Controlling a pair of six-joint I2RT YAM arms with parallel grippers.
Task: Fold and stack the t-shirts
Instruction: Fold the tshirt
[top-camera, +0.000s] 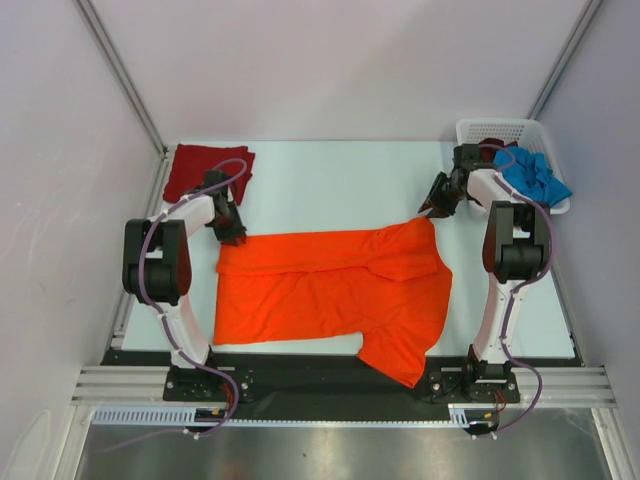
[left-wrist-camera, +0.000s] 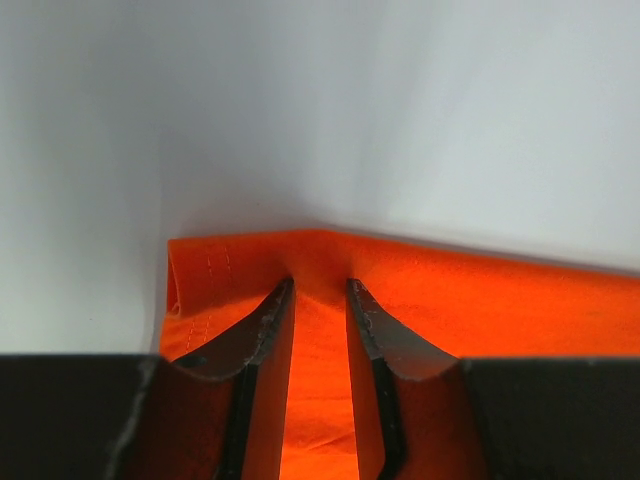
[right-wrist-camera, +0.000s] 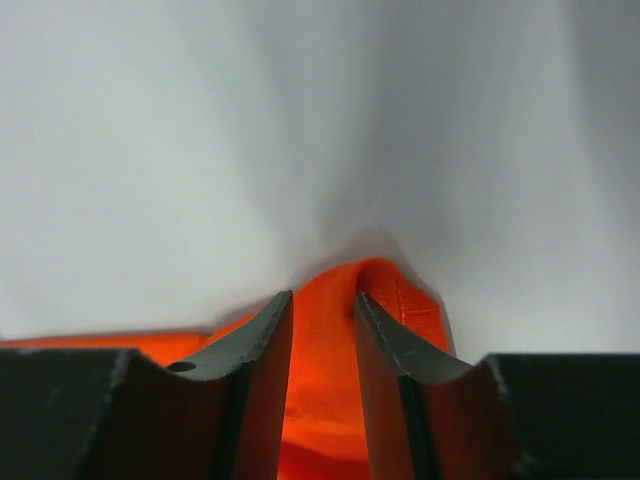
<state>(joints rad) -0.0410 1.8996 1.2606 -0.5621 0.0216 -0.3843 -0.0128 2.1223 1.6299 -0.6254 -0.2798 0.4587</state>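
A folded dark red t-shirt (top-camera: 200, 168) lies at the tabletop's (top-camera: 330, 180) far-left corner. Beside it, the left end effector (top-camera: 232, 236) is pinched onto the far-left corner of the orange t-shirt (top-camera: 330, 285), which lies spread flat mid-tabletop. At its far-right corner the right end effector (top-camera: 436, 205) straddles a raised ridge of cloth — whether it grips cannot be told. Far right, a blue t-shirt (top-camera: 535, 175) fills the white basket (top-camera: 500, 127).

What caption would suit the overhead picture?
Left gripper pinches and right gripper straddles the far edge of the orange t-shirt on the table; a dark red shirt lies beyond.
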